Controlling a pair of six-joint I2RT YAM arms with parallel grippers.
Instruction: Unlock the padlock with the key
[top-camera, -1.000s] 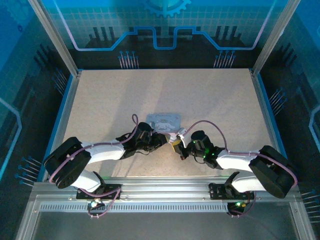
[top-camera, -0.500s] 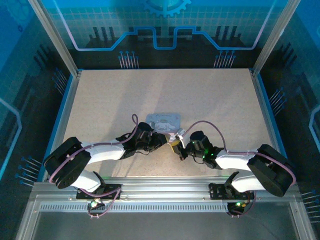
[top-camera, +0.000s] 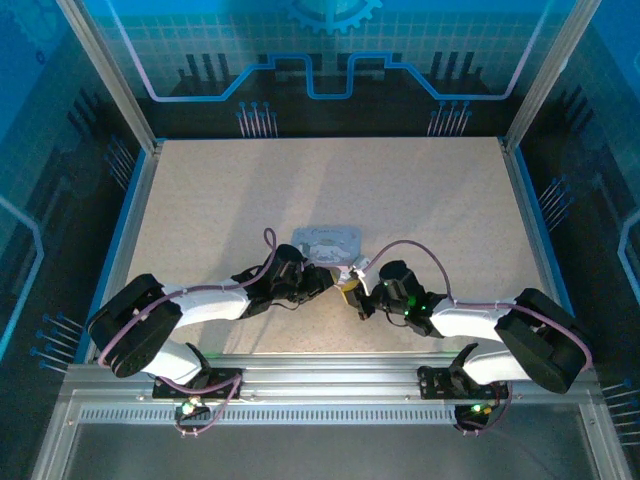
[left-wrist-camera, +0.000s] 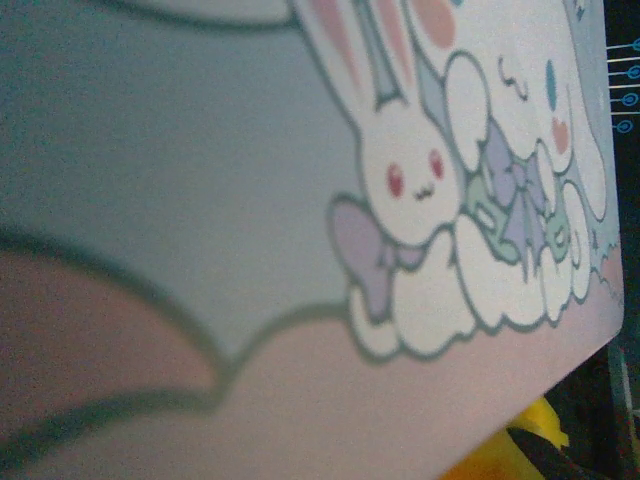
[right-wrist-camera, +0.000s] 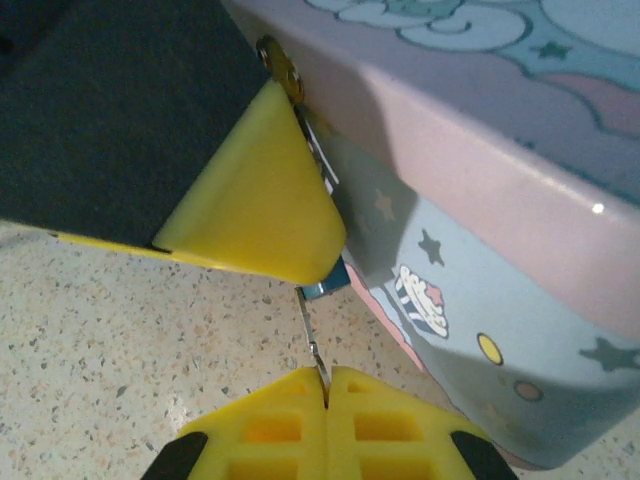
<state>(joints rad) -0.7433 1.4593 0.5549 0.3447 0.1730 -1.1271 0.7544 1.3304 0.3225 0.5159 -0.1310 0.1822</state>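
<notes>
While the jaws of the right gripper (right-wrist-camera: 326, 378) pinch the key (right-wrist-camera: 308, 325) beside the tin (right-wrist-camera: 480, 230), I cannot tell how the left gripper (top-camera: 326, 281) holds its jaws

Robotics lab test cell: a speckled beige desk (top-camera: 250, 190) boxed in by aluminium posts (top-camera: 105, 70) and blue-lit panels (top-camera: 330, 60) printed with circuit lines and a gear, with two white robot arms (top-camera: 200, 305) bolted to a slotted metal rail (top-camera: 330, 375).
</notes>
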